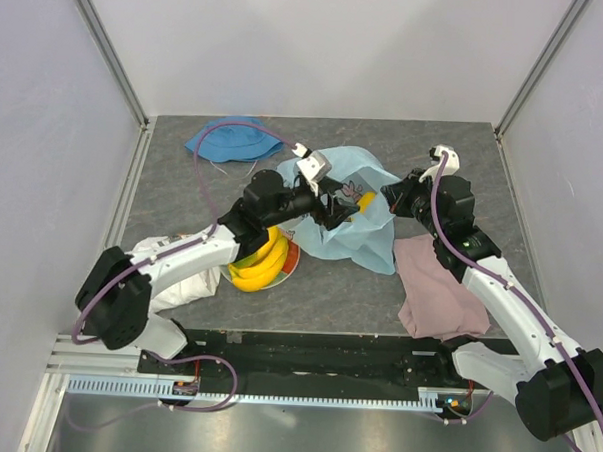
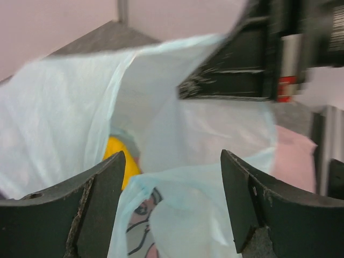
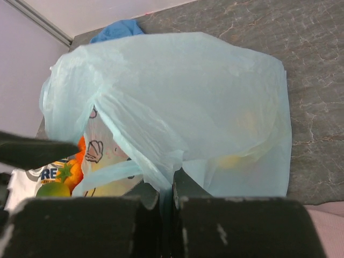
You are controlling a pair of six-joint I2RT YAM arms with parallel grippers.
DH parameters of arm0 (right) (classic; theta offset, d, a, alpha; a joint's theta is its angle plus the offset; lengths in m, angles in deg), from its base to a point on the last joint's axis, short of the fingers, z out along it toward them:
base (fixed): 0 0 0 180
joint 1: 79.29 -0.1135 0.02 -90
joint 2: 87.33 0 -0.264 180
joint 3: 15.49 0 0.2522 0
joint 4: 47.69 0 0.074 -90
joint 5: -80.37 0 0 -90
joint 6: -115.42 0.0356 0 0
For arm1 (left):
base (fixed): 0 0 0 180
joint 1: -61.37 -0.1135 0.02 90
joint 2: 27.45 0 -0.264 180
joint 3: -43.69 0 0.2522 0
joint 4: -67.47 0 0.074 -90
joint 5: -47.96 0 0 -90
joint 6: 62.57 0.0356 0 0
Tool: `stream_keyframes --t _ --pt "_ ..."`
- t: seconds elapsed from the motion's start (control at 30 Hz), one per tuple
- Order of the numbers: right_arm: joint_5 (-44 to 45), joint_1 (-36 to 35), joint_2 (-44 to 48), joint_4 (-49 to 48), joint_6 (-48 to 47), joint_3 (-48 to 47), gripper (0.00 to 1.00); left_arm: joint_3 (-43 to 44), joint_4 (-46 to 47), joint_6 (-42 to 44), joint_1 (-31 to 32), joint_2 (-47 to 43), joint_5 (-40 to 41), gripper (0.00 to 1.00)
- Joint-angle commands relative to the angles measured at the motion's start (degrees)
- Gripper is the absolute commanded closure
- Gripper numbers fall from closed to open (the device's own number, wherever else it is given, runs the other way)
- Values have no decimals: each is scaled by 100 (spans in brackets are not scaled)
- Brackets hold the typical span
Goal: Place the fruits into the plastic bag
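The light-blue plastic bag [image 1: 356, 233] lies mid-table, its mouth held up. My right gripper [image 3: 166, 180] is shut on the bag's rim [image 3: 161, 134]; in the top view it [image 1: 391, 198] is at the bag's right edge. My left gripper [image 2: 173, 156] is open at the bag's mouth [image 1: 335, 202], with a bag handle [image 2: 177, 183] between its jaws. A yellow fruit [image 2: 119, 160] lies inside the bag [image 1: 366, 201]. Yellow bananas [image 1: 263, 262] lie on the plate [image 1: 293, 258] under my left arm. An orange fruit [image 3: 75, 167] and a green fruit [image 3: 54, 189] show left of the bag.
A blue hat [image 1: 235, 138] lies at the back left. A pink cloth [image 1: 434, 287] lies right of the bag, under my right arm. A white printed cloth [image 1: 184, 276] lies at the front left. Walls close in on the table's left, back and right.
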Motion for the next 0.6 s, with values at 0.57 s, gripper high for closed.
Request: stream_keyframes --t 0.57 --pt "145 12 68 -86 21 32 100 -940 -2117 -1528 -1194 -2341 1449 23"
